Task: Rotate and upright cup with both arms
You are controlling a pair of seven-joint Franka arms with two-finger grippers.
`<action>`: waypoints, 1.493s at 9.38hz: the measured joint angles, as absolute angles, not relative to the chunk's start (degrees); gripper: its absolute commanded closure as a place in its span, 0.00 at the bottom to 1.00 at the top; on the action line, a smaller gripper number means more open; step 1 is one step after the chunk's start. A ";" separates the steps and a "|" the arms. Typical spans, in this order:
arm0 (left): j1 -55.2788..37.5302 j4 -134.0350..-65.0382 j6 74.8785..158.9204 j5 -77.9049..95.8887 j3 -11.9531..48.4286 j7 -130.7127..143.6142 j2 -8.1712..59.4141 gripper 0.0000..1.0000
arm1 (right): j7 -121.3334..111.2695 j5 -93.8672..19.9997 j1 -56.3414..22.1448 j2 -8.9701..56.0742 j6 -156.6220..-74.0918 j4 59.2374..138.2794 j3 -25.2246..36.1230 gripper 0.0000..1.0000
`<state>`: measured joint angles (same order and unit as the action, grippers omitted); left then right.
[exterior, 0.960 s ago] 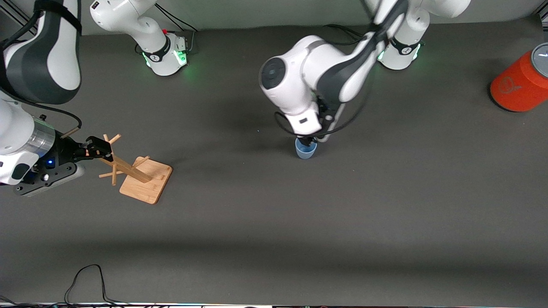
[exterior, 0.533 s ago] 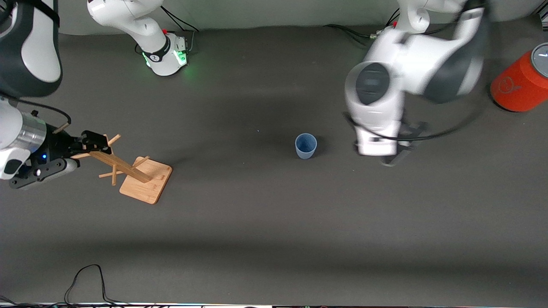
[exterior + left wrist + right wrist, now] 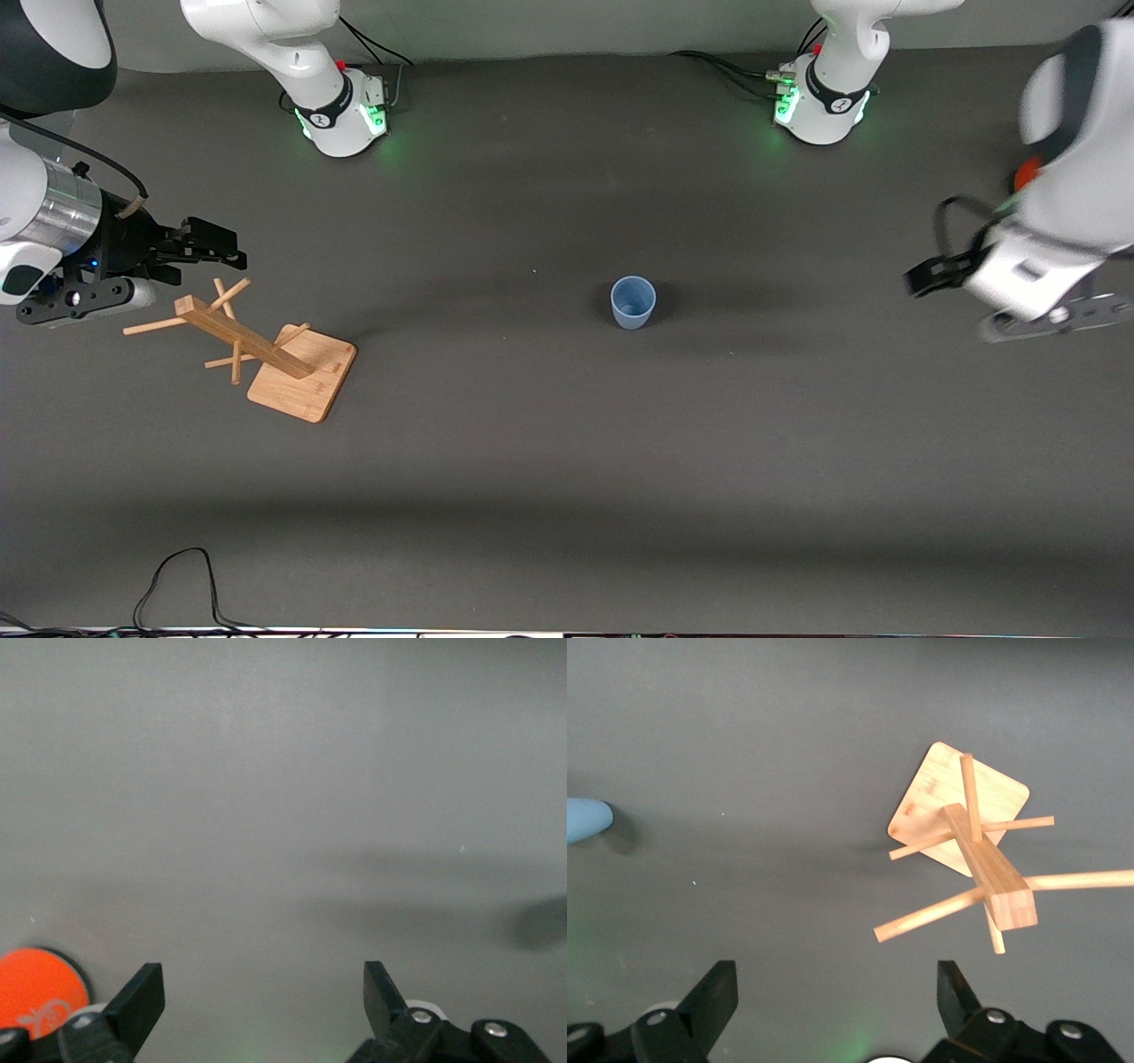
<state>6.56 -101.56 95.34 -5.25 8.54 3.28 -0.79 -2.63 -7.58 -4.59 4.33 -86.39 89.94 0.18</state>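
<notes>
The light-blue cup (image 3: pixel 633 302) stands upright, mouth up, alone in the middle of the table. Its edge also shows in the right wrist view (image 3: pixel 585 819). My left gripper (image 3: pixel 917 280) is open and empty, up in the air over the table's left-arm end, well away from the cup. In its wrist view (image 3: pixel 261 992) nothing is between the jaws. My right gripper (image 3: pixel 226 248) is open and empty, just off the top of the wooden rack (image 3: pixel 266 354). Its wrist view (image 3: pixel 837 992) shows bare table between the jaws.
The wooden rack (image 3: pixel 970 828), with its pegs and square base, stands toward the right arm's end. The orange cylinder (image 3: pixel 35 988) stands at the left arm's end, mostly hidden by the left arm in the front view. A black cable (image 3: pixel 177 576) lies at the table's near edge.
My left gripper has left the cup and swung away toward the left arm's end. The cup stays upright. My right gripper has moved off the rack's top toward the bases.
</notes>
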 measured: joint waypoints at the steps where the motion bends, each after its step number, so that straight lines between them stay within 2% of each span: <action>1: 8.52 -105.08 95.90 -4.33 7.81 -2.76 -4.93 0.00 | -2.43 -7.48 -4.54 4.34 -86.44 90.28 0.28 0.00; 2: 8.83 -107.86 96.68 -2.96 6.72 -6.20 -8.60 0.00 | -1.45 -7.35 -4.37 4.33 -86.45 90.52 0.44 0.00; 4: 8.75 -109.89 97.67 -1.90 6.45 -8.04 -11.13 0.00 | 2.84 -5.12 -4.27 4.34 -86.45 90.82 0.44 0.00; 8: 8.57 -110.55 101.34 -0.34 6.68 -8.17 -11.08 0.00 | -0.60 -3.08 -4.28 2.55 -88.42 92.42 0.37 0.00; 14: 7.61 -109.32 101.30 0.42 7.11 -8.97 -10.87 0.00 | -2.54 -4.18 -4.29 1.55 -89.87 93.00 0.44 0.00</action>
